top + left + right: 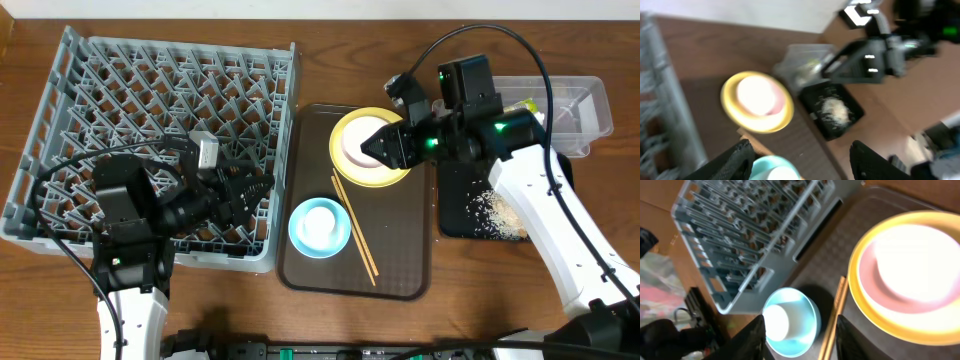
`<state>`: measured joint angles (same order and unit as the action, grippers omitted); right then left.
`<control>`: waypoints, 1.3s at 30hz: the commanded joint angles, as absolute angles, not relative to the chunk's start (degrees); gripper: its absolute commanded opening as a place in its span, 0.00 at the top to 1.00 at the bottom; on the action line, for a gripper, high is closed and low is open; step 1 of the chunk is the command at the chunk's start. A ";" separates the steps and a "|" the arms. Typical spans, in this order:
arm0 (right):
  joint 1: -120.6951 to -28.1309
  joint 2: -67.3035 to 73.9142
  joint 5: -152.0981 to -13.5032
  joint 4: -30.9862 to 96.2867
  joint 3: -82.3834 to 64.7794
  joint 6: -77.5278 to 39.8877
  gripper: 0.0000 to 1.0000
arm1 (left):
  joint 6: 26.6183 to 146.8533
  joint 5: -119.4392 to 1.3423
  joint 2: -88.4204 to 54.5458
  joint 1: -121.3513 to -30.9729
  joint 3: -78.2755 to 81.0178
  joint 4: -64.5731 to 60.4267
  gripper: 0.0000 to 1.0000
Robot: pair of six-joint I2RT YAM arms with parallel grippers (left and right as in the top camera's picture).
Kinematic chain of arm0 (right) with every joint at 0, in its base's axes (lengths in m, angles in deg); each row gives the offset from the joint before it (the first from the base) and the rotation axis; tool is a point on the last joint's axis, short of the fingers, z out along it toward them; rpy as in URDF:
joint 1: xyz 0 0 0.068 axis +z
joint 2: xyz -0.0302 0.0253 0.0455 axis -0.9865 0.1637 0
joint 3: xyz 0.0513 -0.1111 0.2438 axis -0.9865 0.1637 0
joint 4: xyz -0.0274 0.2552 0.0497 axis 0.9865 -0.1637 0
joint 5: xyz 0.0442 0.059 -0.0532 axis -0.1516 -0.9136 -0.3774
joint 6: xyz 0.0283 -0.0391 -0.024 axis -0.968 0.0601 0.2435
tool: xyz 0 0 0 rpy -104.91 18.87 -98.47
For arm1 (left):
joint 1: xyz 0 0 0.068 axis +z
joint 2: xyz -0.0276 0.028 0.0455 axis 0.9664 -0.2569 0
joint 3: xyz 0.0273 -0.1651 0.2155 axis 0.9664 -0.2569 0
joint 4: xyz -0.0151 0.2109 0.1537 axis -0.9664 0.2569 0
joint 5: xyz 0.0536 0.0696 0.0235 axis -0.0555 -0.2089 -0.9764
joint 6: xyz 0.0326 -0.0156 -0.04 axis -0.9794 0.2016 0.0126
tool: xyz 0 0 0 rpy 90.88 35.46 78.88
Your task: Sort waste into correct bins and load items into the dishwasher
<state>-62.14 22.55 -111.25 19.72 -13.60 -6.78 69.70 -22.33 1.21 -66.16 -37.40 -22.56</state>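
The pale-yellow plate (352,165) lies on the brown tray with a white bowl (358,143) on it; both show in the right wrist view (905,325) (910,260). The light-blue bowl (320,227) holds a small white cup (321,222), and the chopsticks (355,232) lie beside it. The grey dish rack (160,120) stands at the left. Rice scraps (495,210) lie in the black tray (460,210). The clear tub (590,110) holds a wrapper. My right gripper (375,143) is open and empty above the plate. My left gripper (262,190) is open and empty over the rack's right edge.
The brown serving tray (400,270) sits between the rack and the black tray. Arm cables loop over the rack's lower left and above the clear tub. Bare wooden table lies along the front edge.
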 commanded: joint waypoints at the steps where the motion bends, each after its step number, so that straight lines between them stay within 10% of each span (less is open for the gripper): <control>1: -60.30 22.66 -106.96 18.41 -13.67 -5.92 0.51 | 68.76 -32.75 1.13 -65.92 -36.70 -19.74 0.32; 14: -46.91 25.06 -89.28 13.89 -13.67 -5.68 0.36 | 68.78 -52.08 1.19 -65.92 -36.70 -10.74 0.28; 22: -43.32 29.04 -85.13 12.68 -13.67 -7.87 0.48 | 68.78 -53.39 3.36 -65.97 -36.70 -6.87 0.15; 23: -43.87 28.50 -83.25 12.71 -13.69 -9.40 0.45 | 68.78 -50.98 4.12 -65.97 -36.70 -7.02 0.02; 27: -48.02 25.54 -81.06 12.84 -13.69 -12.68 0.35 | 68.80 -45.65 5.24 -65.97 -36.70 -8.55 0.01; 30: -53.07 23.10 -83.77 12.86 -13.69 -12.81 0.01 | 70.77 -40.58 4.93 -66.10 -36.70 -12.53 0.01; 39: -65.94 21.68 -89.65 10.98 -13.67 -12.63 0.01 | 77.09 -61.98 4.58 -82.45 -36.55 -13.67 0.02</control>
